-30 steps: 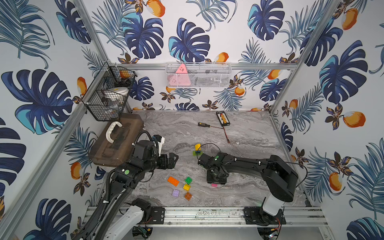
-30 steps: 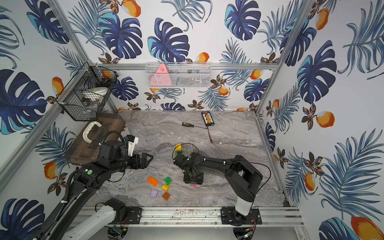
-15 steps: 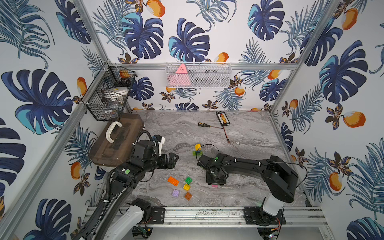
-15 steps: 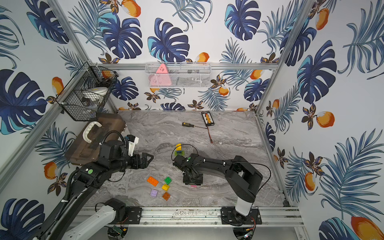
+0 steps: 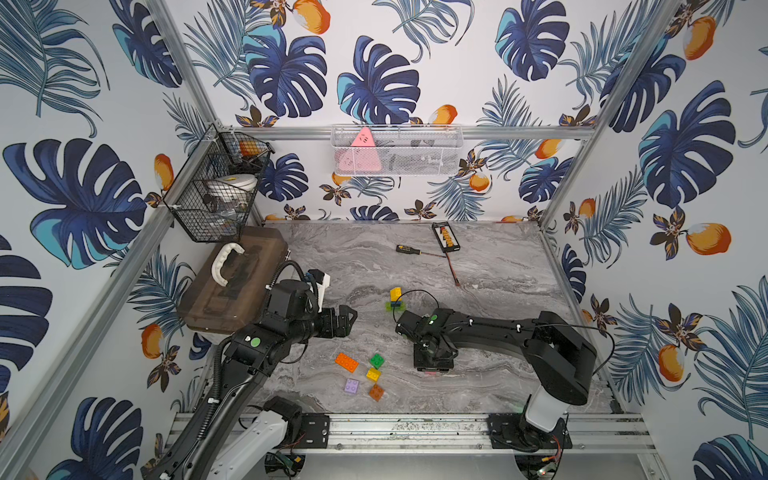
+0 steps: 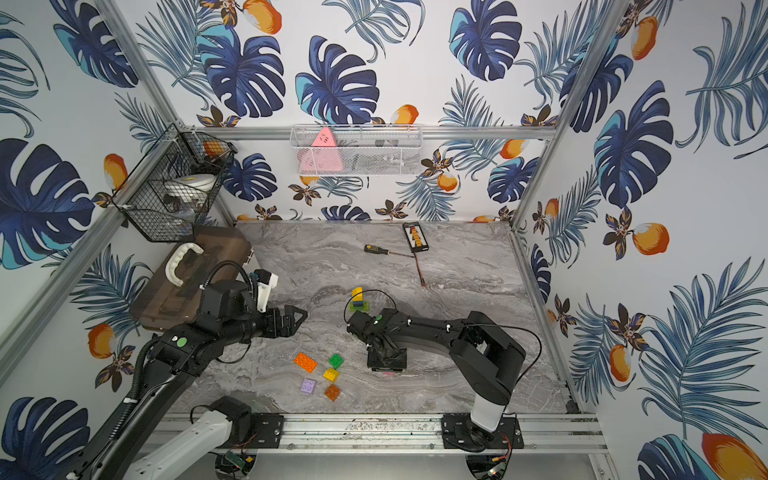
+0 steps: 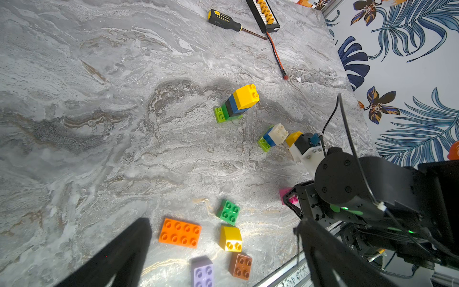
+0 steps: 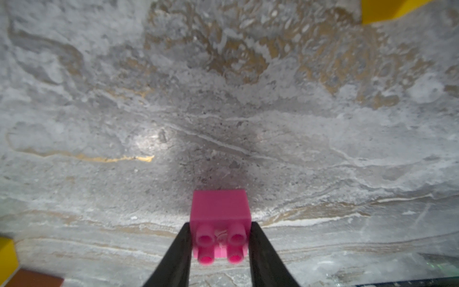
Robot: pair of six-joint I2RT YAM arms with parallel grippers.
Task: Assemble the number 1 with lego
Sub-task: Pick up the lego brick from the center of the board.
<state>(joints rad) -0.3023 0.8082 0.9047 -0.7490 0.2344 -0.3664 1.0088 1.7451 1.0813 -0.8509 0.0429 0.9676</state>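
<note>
**Right fingers clasp the pink brick; left arm waits, empty.**
The left gripper (image 5: 352,320) hangs spread wide, holding nothing, beside the loose orange brick (image 5: 347,362). The yellow-topped stack (image 5: 395,299) stands further back, nearer the right arm. The right gripper (image 5: 432,366) points down, its fingers (image 8: 181,244) pressing both sides of the square pink brick (image 8: 219,211), which sits studs up on the table (image 5: 498,270).

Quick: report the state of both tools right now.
Left tool: open, holding nothing.
Right tool: closed on the pink 2x2 brick.
</note>
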